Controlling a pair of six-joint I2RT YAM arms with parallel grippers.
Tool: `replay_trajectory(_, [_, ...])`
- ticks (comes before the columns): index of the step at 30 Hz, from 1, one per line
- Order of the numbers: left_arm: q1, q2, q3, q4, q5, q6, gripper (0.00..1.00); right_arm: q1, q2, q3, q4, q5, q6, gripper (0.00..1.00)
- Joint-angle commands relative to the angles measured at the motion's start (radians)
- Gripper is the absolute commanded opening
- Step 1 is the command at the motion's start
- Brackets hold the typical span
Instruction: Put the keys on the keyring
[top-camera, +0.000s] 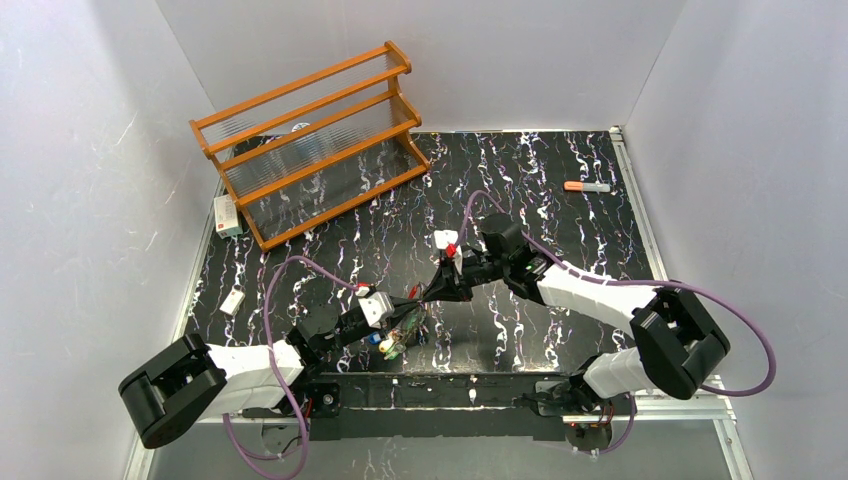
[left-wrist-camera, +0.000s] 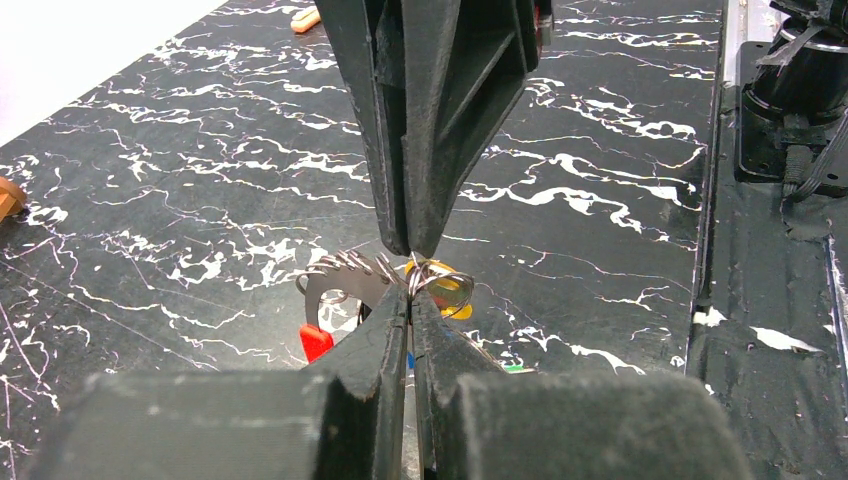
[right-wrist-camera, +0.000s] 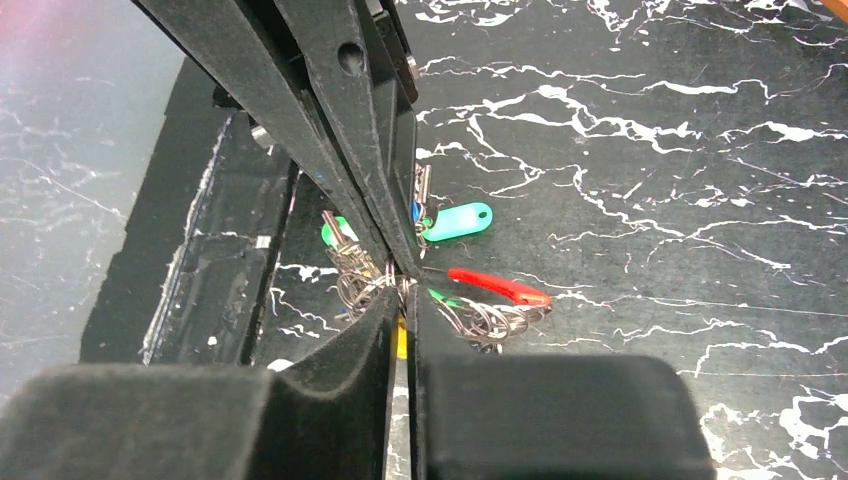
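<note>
One keyring (top-camera: 405, 330) sits near the tabletop's (top-camera: 480, 345) front edge, with both arms at it.
We see the left gripper (left-wrist-camera: 410, 285) pinched shut on its wire by a yellow key (left-wrist-camera: 452, 290). The right gripper (right-wrist-camera: 400, 290) is narrow, and we cannot tell its hold. Its camera shows the long red arc (right-wrist-camera: 495, 286), while the left camera shows only a red bit.
</note>
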Motion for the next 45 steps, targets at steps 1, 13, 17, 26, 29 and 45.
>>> replay_trajectory(1, [-0.002, -0.006, 0.005, 0.071, -0.007, -0.001, 0.0, 0.005, 0.012, 0.049, -0.006, 0.004, -0.019, 0.11])
replay_trajectory(13, [-0.003, -0.02, -0.002, 0.072, -0.023, 0.0, 0.0, 0.005, -0.018, 0.006, -0.037, 0.045, -0.045, 0.01])
replay_trajectory(17, [-0.002, -0.03, -0.003, 0.073, -0.03, -0.002, 0.0, 0.004, -0.017, -0.005, -0.049, 0.06, -0.051, 0.01])
replay_trajectory(26, [-0.003, -0.025, 0.0, 0.087, -0.039, -0.005, 0.0, 0.004, 0.007, -0.005, -0.085, 0.084, -0.068, 0.01])
replay_trajectory(29, [-0.003, -0.019, 0.001, 0.093, -0.036, -0.006, 0.0, 0.004, 0.019, -0.006, -0.075, 0.075, -0.063, 0.01])
replay_trajectory(45, [-0.003, -0.003, 0.0, 0.108, -0.03, -0.012, 0.0, 0.023, 0.074, -0.028, 0.055, 0.078, 0.004, 0.02])
